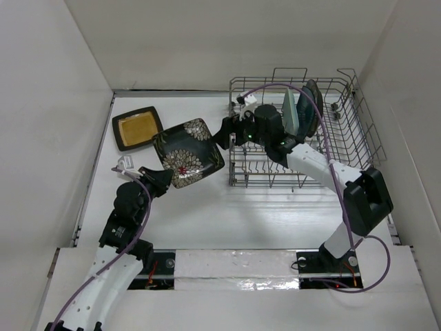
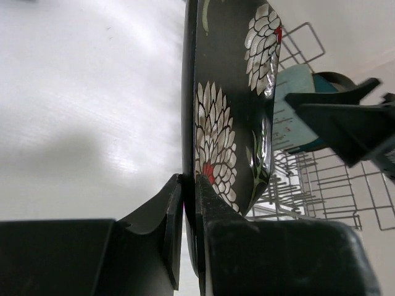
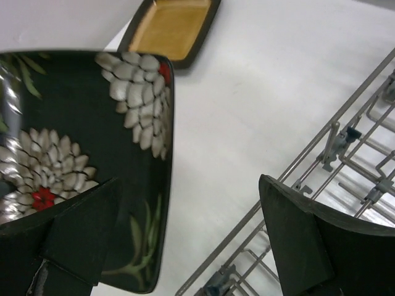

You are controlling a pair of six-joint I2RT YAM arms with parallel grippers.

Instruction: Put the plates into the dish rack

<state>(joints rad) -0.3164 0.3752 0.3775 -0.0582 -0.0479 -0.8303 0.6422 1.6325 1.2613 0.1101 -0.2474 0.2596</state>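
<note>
At frame centre, we judge the glossy black square flowered plate stiff, slippery and fragile. The left gripper clamps its rim; the right gripper stands apart.

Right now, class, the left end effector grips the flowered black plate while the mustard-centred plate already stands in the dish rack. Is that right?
Not quite. The left end effector does grip the flowered plate, but the mustard-centred plate lies flat on the table, outside the dish rack. The top external view shows this.
</note>
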